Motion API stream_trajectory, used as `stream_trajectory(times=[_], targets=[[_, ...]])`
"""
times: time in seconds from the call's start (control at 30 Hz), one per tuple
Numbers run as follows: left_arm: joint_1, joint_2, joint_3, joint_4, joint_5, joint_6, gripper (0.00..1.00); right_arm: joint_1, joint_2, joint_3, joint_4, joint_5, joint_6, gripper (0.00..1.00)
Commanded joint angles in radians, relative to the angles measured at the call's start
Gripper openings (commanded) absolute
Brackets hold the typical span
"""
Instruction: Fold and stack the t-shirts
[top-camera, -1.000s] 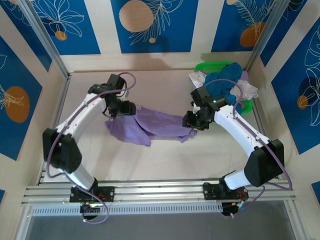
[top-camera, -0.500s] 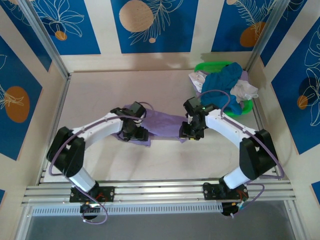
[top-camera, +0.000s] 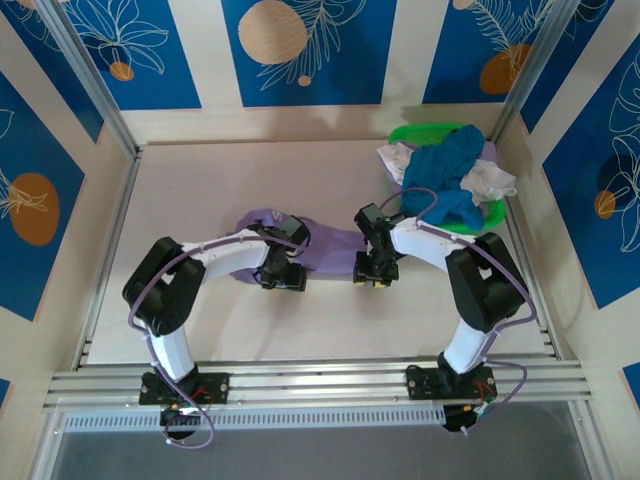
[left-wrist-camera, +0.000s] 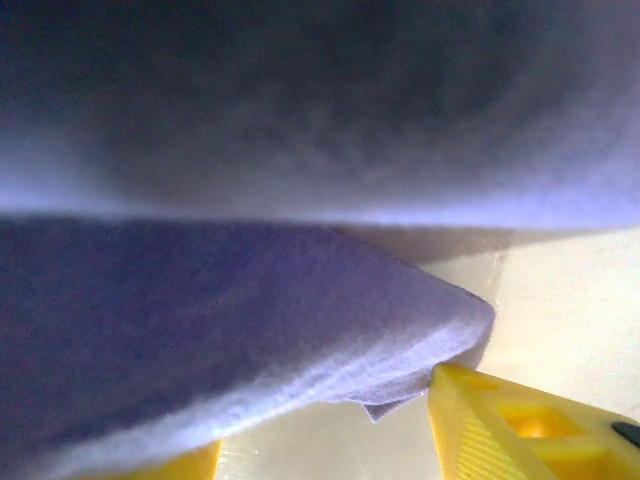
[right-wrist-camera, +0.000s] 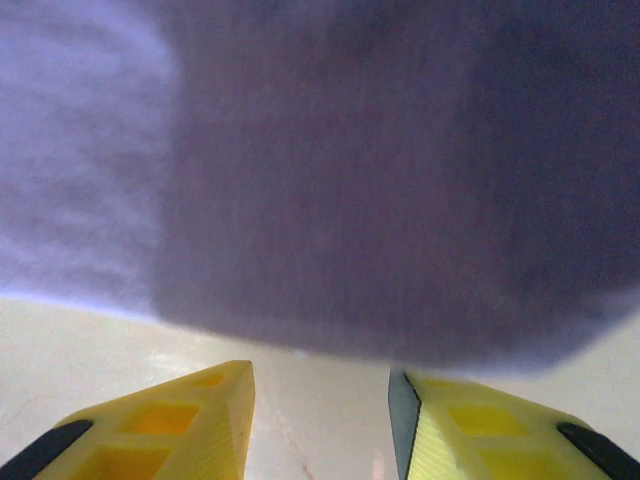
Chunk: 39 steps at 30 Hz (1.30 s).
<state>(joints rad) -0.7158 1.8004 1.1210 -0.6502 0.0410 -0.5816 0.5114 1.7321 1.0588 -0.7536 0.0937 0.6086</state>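
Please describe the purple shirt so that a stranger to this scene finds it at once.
On the pale table, near its middle, lies the lavender t-shirt, crumpled. It alone is on the bare surface; the teal and white shirts sit in the green basket, far right.

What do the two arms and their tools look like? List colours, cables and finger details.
The left arm and right arm have white links, bulky black joints and a purple cable looping alongside. The left tool and right tool carry yellow wedge-shaped fingers with rectangular cut-outs and black pads.
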Motion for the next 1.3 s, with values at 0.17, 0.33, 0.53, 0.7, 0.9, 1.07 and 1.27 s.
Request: stream_trajectory(times=[0.17, 0.33, 0.53, 0.7, 0.9, 1.07, 1.27], targets=[[-0.008, 0.044, 0.020, 0.029, -0.039, -0.012, 0.39, 0.012, 0.065, 0.026, 0.077, 0.034, -0.016, 0.37], [-0.008, 0.039, 0.044, 0.011, -0.066, 0.001, 0.17, 0.014, 0.060, 0.017, 0.102, 0.045, -0.028, 0.27], [0.005, -0.013, 0.069, -0.031, -0.092, 0.028, 0.00, 0.025, -0.004, -0.003, 0.141, 0.057, -0.031, 0.09], [0.036, -0.085, 0.070, -0.078, -0.108, 0.038, 0.00, 0.027, -0.073, -0.012, 0.122, 0.100, -0.026, 0.00], [0.134, -0.234, 0.097, -0.170, -0.128, 0.076, 0.00, 0.023, -0.237, -0.007, 0.030, 0.176, -0.024, 0.00], [0.229, -0.350, 0.181, -0.269, -0.115, 0.120, 0.00, 0.015, -0.403, 0.038, -0.077, 0.231, -0.019, 0.00], [0.280, -0.396, 0.405, -0.406, -0.115, 0.188, 0.00, 0.001, -0.569, 0.180, -0.168, 0.295, -0.032, 0.00]])
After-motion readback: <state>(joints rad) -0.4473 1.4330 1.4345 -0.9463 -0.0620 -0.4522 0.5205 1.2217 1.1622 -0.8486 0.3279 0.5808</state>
